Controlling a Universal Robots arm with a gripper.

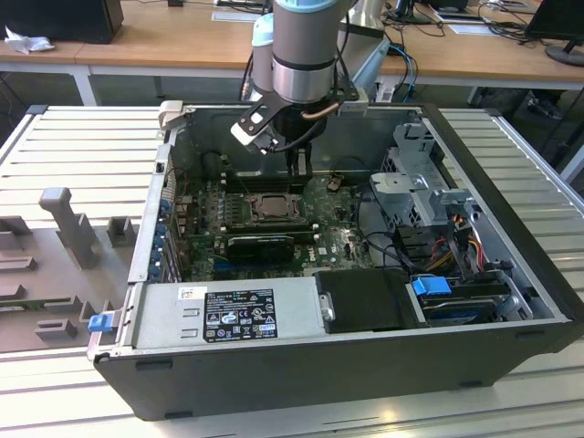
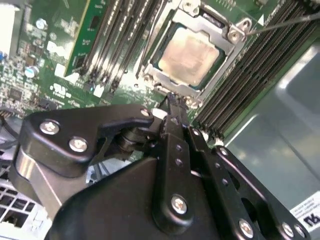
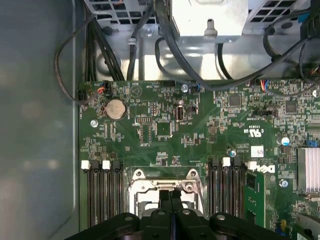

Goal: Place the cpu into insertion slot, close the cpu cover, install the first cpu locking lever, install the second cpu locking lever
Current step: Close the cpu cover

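Observation:
The cpu (image 2: pixel 189 56), with its silvery top, lies in the insertion slot (image 1: pixel 272 206) on the green motherboard. The cpu cover (image 2: pixel 235 39) lies flat around it as a metal frame. One thin wire lever (image 2: pixel 285 22) slants away from the socket's corner, and another rod (image 2: pixel 149 40) runs along the socket's side. My gripper (image 2: pixel 172 100) is shut with nothing seen between its fingers. Its tips hover just over the edge of the socket (image 3: pixel 150 186). In the exterior view the gripper (image 1: pixel 297 172) hangs down inside the case behind the socket.
Long black memory slots (image 2: pixel 115 35) flank the socket on both sides. Black cables (image 3: pixel 165 45) and a metal drive cage (image 1: pixel 420 173) stand near the board. The case wall (image 2: pixel 280 115) is close beside the gripper. A long black card (image 1: pixel 260 245) sits in front of the socket.

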